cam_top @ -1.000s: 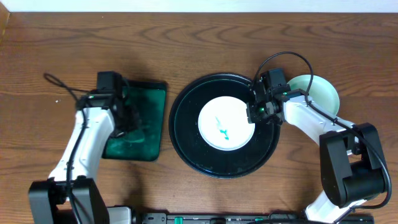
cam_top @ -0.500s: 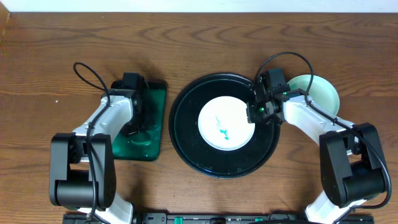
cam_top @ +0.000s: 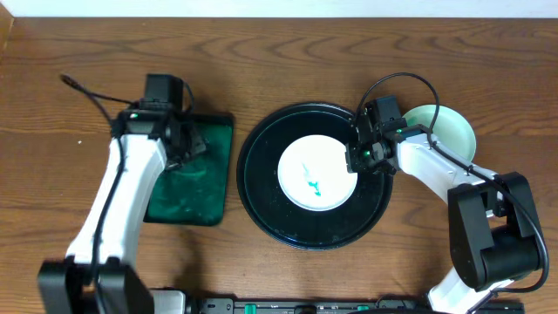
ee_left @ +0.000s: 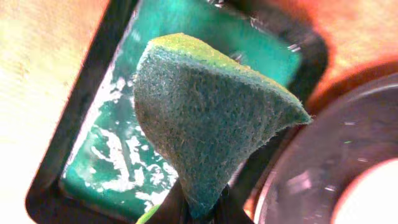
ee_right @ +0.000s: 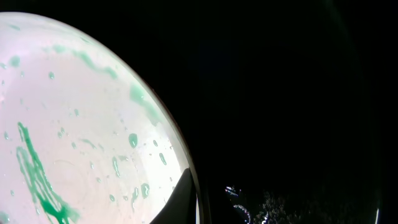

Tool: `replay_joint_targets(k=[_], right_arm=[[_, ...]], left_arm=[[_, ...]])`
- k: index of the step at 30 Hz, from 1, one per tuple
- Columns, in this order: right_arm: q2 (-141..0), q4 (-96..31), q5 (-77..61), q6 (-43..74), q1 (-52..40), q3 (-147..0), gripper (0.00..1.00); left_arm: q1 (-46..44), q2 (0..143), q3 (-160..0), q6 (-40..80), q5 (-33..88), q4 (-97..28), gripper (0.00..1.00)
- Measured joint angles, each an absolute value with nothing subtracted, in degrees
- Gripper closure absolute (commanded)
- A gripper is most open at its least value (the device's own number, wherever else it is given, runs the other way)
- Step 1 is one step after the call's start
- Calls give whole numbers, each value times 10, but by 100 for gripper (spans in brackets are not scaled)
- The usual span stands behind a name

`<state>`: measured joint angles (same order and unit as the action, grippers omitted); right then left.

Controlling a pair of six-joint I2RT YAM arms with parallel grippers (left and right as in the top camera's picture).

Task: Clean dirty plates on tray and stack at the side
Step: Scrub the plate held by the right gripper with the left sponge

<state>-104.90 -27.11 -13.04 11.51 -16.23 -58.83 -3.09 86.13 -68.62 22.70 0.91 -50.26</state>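
A dirty plate (cam_top: pixel 316 173), white with a teal smear, lies in the middle of the black tray (cam_top: pixel 261 187). My right gripper (cam_top: pixel 357 157) is shut on that plate's right rim. In the right wrist view a dark finger (ee_right: pixel 180 199) lies on the speckled plate (ee_right: pixel 74 124) at its edge, and the gripper (ee_right: pixel 198 190) clamps the rim over the tray (ee_right: pixel 280 93). A second, pale green plate (cam_top: pixel 449 131) sits right of the tray, partly hidden by the right arm. My left gripper (cam_top: pixel 183 144) hangs over the green tray, shut on a green scrub sponge.
The dark green rectangular tray (cam_top: pixel 187 205) lies left of the black tray, with white foam on its wet bottom (ee_left: pixel 118 155). The black tray's rim (ee_left: pixel 348 143) and the plate's edge (ee_left: pixel 376 199) show in the left wrist view. Bare wooden table (cam_top: pixel 261 61) stretches behind.
My left arm has swung about over the green tray, to the right and then back left, with the sponge in its jaws. The right arm and the plate have not moved.
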Motion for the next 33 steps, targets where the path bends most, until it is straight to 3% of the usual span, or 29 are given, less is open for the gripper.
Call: replay_joint_targets(k=[6, 18, 27, 33], right_arm=[[-1049, -286, -130, 160, -162, -591, 99], [-1049, -290, -137, 113, -162, -592, 99], [-1049, -291, -137, 113, -162, -592, 99], [-1049, -294, -138, 113, -162, -592, 99]], left_arm=[[-88, 870, -686, 239, 43, -482, 93], [-305, 974, -685, 307, 106, -265, 93], [-325, 1112, -685, 402, 180, -189, 93], [-310, 1119, -709, 420, 161, -275, 93]])
